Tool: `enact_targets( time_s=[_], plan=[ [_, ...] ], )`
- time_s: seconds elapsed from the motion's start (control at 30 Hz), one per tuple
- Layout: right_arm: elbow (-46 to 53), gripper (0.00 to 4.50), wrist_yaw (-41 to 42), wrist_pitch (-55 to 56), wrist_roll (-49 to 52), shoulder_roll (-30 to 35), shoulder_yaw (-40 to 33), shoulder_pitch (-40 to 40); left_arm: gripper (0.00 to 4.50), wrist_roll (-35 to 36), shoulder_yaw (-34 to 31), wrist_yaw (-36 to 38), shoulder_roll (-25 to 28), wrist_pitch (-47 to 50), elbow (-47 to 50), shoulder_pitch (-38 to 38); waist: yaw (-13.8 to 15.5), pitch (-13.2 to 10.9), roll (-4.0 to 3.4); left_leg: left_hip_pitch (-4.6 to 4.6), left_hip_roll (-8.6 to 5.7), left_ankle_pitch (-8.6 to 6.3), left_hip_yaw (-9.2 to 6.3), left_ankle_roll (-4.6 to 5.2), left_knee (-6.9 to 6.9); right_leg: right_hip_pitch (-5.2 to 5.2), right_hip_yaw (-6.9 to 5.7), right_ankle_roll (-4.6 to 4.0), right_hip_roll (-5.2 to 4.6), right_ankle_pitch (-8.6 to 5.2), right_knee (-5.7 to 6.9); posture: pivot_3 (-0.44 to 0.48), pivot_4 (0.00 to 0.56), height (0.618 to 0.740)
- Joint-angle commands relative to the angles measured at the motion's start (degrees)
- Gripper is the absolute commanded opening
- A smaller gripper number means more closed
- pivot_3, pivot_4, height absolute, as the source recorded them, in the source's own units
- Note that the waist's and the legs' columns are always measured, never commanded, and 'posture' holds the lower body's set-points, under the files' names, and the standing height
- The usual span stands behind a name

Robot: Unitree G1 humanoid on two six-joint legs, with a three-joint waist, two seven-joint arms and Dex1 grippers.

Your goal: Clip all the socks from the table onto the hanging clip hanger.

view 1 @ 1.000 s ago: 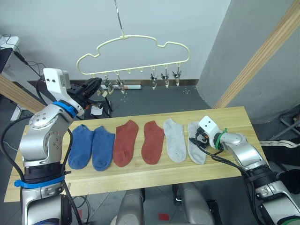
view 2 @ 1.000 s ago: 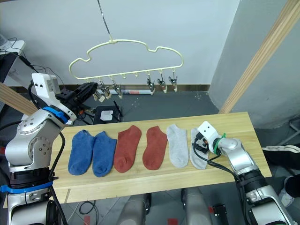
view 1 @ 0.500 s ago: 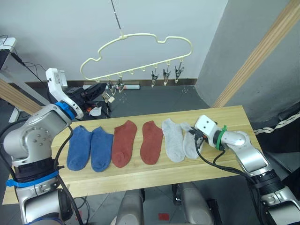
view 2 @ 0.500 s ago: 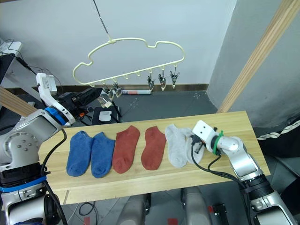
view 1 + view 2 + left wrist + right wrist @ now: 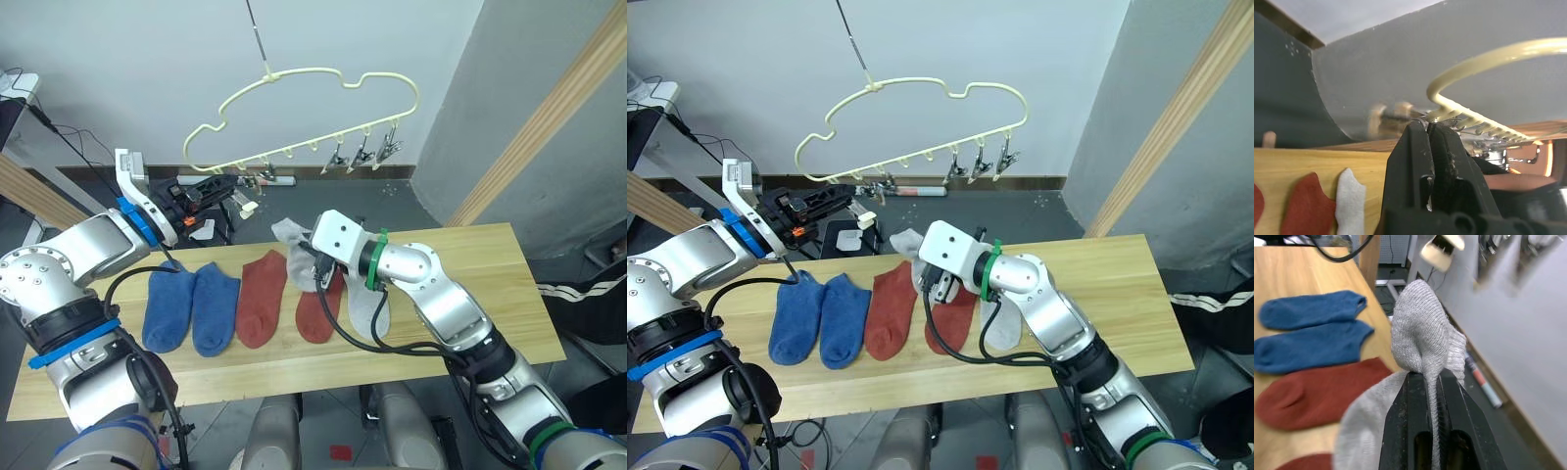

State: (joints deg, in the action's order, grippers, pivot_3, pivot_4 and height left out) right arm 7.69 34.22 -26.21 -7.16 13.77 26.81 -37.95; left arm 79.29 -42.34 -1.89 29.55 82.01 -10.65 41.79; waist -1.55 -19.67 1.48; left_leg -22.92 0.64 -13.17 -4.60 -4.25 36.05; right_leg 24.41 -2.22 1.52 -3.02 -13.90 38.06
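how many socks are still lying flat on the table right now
5: two blue socks at the robot's left, two rust-red socks in the middle, one grey sock partly behind the right arm. The sixth, a grey sock, hangs lifted in the right gripper.

Seen from the head, both eye views looking forward and down over the bench (image 5: 470, 250); taken from two points side by side, so nearly the same scene in each: bench top, row of socks, clip hanger (image 5: 304, 113) above, grey wall behind; hanger sitting a little further left in the right eye view; left wrist view looking along its own black fingers (image 5: 1425, 166), very close to the hanger wire (image 5: 1488, 61), with a strip of bench and sock cuffs at the edge; right wrist view looking along its fingers (image 5: 1422, 431), close on a grey sock (image 5: 1418, 330), blue socks (image 5: 1308, 330) and a rust-red sock (image 5: 1317, 391) lying beyond on the bench, shared with the eye views.
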Motion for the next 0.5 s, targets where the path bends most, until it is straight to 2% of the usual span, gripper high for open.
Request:
enact_targets(
  time_s=[0.03, 0.2, 0.5],
  plan=[
    [-1.5, 0.02, -1.3, 2.4, -1.8, -1.8, 0.6, -2.2, 0.00, 4.7, -0.7, -5.0, 0.9, -0.7, -0.7, -0.9, 0.0, 0.0, 0.03, 0.00, -0.03, -0.02, 0.01, -0.03, 0.00, 0.00, 0.01, -0.03, -0.03, 0.02, 0.00, 0.027, 0.340, 0.740],
    [-4.3, 0.02, -2.1, 4.0, -3.2, -4.3, 0.8, -5.1, 0.00, 8.3, 1.5, -7.9, 1.3, -2.5, -0.3, -2.4, -0.2, 0.0, 0.04, 0.01, 0.06, -0.07, 0.00, -0.14, -0.02, 0.02, -0.02, -0.23, -0.02, 0.14, 0.03, 0.020, 0.334, 0.740],
    [-4.7, 0.02, -2.0, 4.6, -4.9, -6.6, 1.4, -6.6, 0.00, 10.9, 5.3, -8.4, 3.5, -7.4, -0.1, -3.9, -0.1, 0.0, 0.06, 0.02, 0.04, -0.07, 0.03, -0.15, -0.01, 0.03, 0.00, -0.24, -0.01, 0.14, 0.02, 0.026, 0.330, 0.740]
  ],
)
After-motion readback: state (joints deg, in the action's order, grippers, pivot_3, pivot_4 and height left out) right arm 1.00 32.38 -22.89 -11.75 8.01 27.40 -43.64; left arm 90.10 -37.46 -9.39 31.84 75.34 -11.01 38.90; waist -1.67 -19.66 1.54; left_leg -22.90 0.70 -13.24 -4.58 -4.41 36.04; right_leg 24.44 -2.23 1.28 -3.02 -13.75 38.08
